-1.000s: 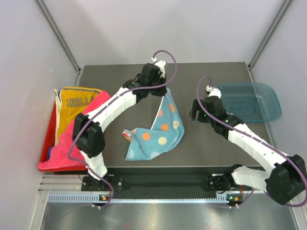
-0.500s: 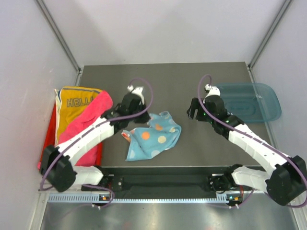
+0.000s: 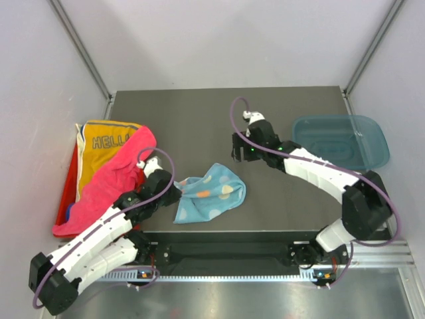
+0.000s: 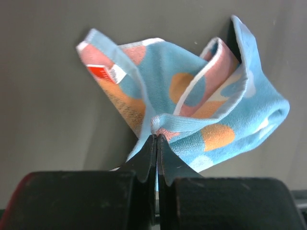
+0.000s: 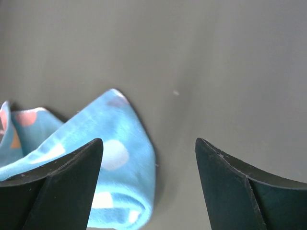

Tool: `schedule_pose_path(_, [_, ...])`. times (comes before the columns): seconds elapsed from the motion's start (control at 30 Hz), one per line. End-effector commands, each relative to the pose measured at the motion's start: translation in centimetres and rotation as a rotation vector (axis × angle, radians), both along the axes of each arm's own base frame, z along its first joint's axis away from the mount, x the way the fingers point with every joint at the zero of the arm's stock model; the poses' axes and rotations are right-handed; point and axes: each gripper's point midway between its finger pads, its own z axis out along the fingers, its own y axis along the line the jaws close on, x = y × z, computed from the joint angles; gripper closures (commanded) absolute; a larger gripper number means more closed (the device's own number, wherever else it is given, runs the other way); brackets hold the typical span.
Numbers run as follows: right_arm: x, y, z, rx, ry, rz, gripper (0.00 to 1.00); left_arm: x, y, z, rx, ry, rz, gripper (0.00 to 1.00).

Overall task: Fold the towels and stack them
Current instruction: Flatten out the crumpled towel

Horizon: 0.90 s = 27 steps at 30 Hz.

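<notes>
Pale walls enclose a dark table, seen from above with both arm bases at its near edge. At the right side lies a translucent teal bin. At the left side a red tray carries a yellow "HELLO" towel with a hot pink towel draped across it and over the tray's near end. Near the table's front centre lies the dotted blue towel, crumpled, with a red tag on one corner. The left gripper, low at the towel's left edge, has its fingers pressed together on a fold of this cloth. The right gripper hangs above bare table beyond the towel, fingers spread wide and holding nothing.
</notes>
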Motion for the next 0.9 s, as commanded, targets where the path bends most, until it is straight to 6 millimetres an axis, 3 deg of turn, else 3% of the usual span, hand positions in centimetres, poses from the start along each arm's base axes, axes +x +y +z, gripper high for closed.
schedule_pose_path(0.0, [0.8,4.5,0.8,-0.022,-0.037,0.158,0.23,-0.4,1.9,-0.9,-0.001,0.014,0.131,1.00])
schedule_pose_path(0.07, [0.6,6.4,0.3,-0.031,-0.022,0.216,0.23,-0.4,2.1,-0.9,-0.003,0.004,0.145,1.00])
schedule_pose_path(0.1, [0.5,7.1,-1.3,-0.050,0.010,0.243,0.23,-0.3,2.3,-0.8,0.002,-0.004,0.155,1.00])
schedule_pose_path(0.17, [-0.3,8.8,-1.9,-0.046,0.036,0.304,0.24,-0.1,2.3,-0.6,0.002,-0.008,0.159,1.00])
schedule_pose_path(0.27, [-1.0,10.2,-4.3,-0.057,0.075,0.339,0.23,0.0,2.3,-0.6,0.008,-0.008,0.164,1.00])
schedule_pose_path(0.37, [-1.7,11.2,-5.5,-0.032,0.114,0.353,0.21,0.1,2.4,-0.7,0.012,-0.008,0.172,1.00])
schedule_pose_path(0.47, [-2.3,11.9,-8.0,-0.062,0.161,0.356,0.22,0.2,2.5,-0.6,0.011,-0.009,0.178,1.00])
schedule_pose_path(0.63, [-1.7,12.2,-9.2,-0.095,0.154,0.304,0.22,0.2,2.3,-0.7,0.005,-0.009,0.174,1.00])
schedule_pose_path(0.87, [-0.2,11.7,-8.5,-0.124,0.088,0.220,0.56,0.8,1.7,-0.4,0.005,-0.025,0.149,1.00])
